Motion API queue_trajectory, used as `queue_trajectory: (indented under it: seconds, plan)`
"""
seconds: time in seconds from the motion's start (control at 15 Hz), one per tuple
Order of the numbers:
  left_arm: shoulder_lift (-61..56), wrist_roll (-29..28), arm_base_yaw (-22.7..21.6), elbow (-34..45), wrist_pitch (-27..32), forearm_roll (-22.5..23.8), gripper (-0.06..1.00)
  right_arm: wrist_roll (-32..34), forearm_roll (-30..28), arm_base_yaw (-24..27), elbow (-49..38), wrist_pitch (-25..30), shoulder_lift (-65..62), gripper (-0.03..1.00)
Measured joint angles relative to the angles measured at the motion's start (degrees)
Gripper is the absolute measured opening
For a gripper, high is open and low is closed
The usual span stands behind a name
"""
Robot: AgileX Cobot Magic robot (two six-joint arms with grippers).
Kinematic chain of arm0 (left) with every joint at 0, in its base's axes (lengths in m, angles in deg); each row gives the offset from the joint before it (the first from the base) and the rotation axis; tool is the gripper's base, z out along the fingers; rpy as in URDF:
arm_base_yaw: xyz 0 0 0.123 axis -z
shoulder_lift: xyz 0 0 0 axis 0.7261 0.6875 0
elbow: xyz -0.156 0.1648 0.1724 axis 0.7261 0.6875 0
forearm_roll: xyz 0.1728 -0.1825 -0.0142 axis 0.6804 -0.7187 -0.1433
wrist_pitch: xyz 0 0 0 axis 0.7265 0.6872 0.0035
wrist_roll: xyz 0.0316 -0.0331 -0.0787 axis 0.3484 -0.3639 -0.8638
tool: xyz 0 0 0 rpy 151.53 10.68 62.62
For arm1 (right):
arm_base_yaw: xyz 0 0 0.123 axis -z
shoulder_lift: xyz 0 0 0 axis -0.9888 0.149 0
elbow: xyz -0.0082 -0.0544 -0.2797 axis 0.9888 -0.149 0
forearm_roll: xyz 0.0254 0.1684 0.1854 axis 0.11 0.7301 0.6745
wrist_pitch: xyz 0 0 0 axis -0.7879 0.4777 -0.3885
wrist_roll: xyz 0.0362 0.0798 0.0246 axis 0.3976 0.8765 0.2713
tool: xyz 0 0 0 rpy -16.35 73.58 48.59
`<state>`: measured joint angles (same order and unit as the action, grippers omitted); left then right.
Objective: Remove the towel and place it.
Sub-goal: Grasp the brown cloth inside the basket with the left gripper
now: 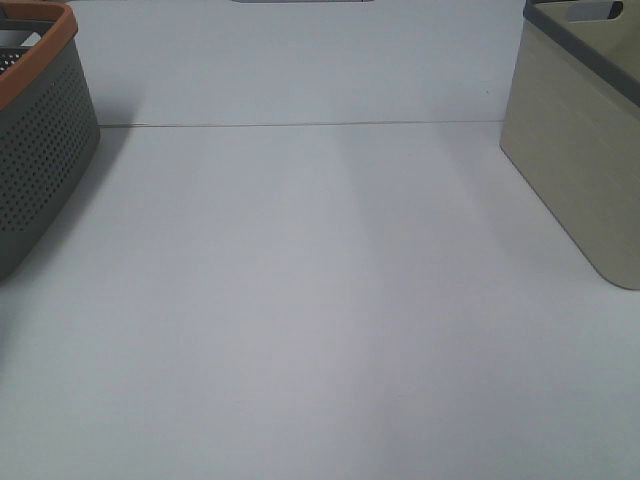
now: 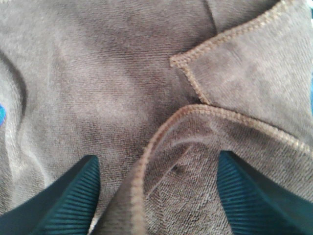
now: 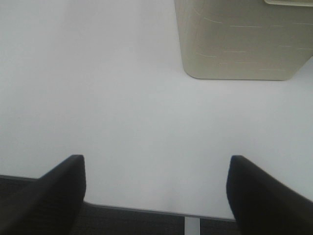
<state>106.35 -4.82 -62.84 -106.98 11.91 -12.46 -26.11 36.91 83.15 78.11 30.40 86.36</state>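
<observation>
A brown towel (image 2: 122,83) with stitched hems fills the left wrist view, lying in folds. My left gripper (image 2: 156,196) is open right over it, and a raised fold of the towel stands between its two dark fingers (image 2: 63,200). My right gripper (image 3: 156,196) is open and empty above the white table's near edge. Neither gripper nor the towel shows in the exterior high view.
A grey perforated basket with an orange rim (image 1: 40,130) stands at the far left of the white table (image 1: 320,300). A beige bin with a grey rim (image 1: 580,150) stands at the far right, also in the right wrist view (image 3: 244,44).
</observation>
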Motion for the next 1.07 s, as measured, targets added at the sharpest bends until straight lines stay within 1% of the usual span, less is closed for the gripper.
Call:
queue_trajectory:
  seconds: [0.07,0.2,0.27,0.47,0.53,0.73,0.87,1.07]
  plan:
    - [0.00,-0.06,0.00,0.00,0.00,0.46,0.59,0.00,0.00,0.00,0.00,0.00,0.00,0.70]
    - [0.00,-0.06,0.00,0.00,0.00,1.66,0.43,0.00,0.00,0.00,0.00,0.00,0.00,0.70]
    - [0.00,-0.06,0.00,0.00,0.06,1.89,0.39,0.00,0.00,0.00,0.00,0.00,0.00,0.70]
    - [0.00,-0.06,0.11,0.00,1.03,2.81,0.06,0.00,0.00,0.00,0.00,0.00,0.00,0.70]
    - [0.00,0.00,0.34,0.00,1.09,3.04,0.01,0.00,0.00,0.00,0.00,0.00,0.00,0.70]
    - [-0.06,-0.63,1.66,0.00,1.66,3.95,0.00,0.00,0.00,0.00,0.00,0.00,0.00,0.70]
    - [-1.09,-3.50,2.01,0.00,3.04,5.96,0.00,0.00,0.00,0.00,0.00,0.00,0.00,0.70]
    - [-5.04,-6.19,2.06,0.00,5.44,6.70,0.00,0.00,0.00,0.00,0.00,0.00,0.00,0.70]
